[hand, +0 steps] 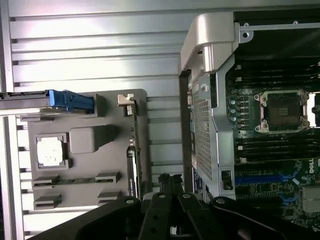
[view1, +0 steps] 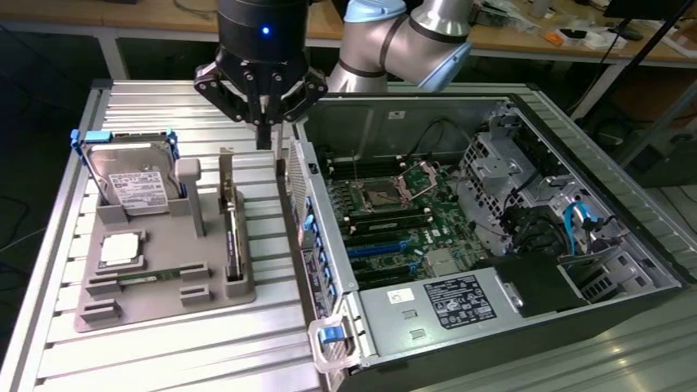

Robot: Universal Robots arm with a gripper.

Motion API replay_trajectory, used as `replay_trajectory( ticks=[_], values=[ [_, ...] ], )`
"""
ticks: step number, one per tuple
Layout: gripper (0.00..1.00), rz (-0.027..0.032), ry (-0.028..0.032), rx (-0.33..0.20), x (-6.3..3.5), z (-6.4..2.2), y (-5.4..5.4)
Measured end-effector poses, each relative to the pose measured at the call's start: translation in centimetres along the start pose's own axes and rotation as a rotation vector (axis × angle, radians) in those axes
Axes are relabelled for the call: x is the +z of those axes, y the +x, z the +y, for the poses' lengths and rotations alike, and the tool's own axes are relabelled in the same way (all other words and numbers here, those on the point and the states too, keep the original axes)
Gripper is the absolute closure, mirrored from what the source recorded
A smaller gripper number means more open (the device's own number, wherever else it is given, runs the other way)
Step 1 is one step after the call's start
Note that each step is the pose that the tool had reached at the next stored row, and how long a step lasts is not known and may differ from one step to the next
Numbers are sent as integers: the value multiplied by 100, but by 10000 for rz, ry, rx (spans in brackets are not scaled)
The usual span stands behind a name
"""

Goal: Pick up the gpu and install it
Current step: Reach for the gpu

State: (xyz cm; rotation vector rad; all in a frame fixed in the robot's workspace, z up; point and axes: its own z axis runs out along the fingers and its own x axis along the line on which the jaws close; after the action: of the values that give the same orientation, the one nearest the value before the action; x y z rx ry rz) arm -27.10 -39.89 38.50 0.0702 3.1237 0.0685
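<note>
Item list, wrist view:

- Gripper (hand: 169, 179) – black fingers pressed together, nothing between them; tips hang over the strip of table between tray and case, near one end of the gpu.
- Gpu (hand: 131, 170) – seen edge-on as a thin dark strip, standing in a slot along the tray side nearest the case.
- Grey tray (hand: 90, 139) – also carries a square silver processor chip (hand: 50, 151), a narrow green memory stick (hand: 75, 180) and a hard drive with a blue handle (hand: 70, 100).
- Ribbed aluminium table (hand: 90, 50).
- Open computer case (hand: 207, 75) – motherboard (hand: 265, 197) exposed, with an empty processor socket (hand: 280, 111) and blue slots (hand: 260, 178).
</note>
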Motion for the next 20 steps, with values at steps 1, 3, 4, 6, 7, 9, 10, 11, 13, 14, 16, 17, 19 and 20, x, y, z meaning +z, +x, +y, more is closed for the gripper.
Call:
replay_trajectory(
  ticks=[1, 3, 4, 6, 7, 9, 10, 11, 13, 14, 16, 17, 19, 20],
  values=[
    [89, 7, 0, -35, 2, -1, 17],
    [89, 26, -1, -135, 9, -3, 63],
    [89, 35, -1, -178, 12, -4, 88],
    [89, 57, -2, -285, 20, -8, 157],
    [89, 66, -3, -323, 24, -9, 186],
    [89, 79, -4, -374, 29, -11, 226],
    [89, 86, -3, -400, 31, -13, 247],
    [89, 93, -3, -426, 33, -13, 268],
    [89, 105, -3, -475, 38, -16, 310],
    [89, 111, -3, -499, 40, -17, 331],
    [89, 125, -4, -551, 45, -19, 376],
    [89, 138, -4, -601, 49, -21, 419],
    [89, 152, -4, -653, 54, -23, 467],
    [89, 157, -5, -675, 57, -24, 487]
  ],
)
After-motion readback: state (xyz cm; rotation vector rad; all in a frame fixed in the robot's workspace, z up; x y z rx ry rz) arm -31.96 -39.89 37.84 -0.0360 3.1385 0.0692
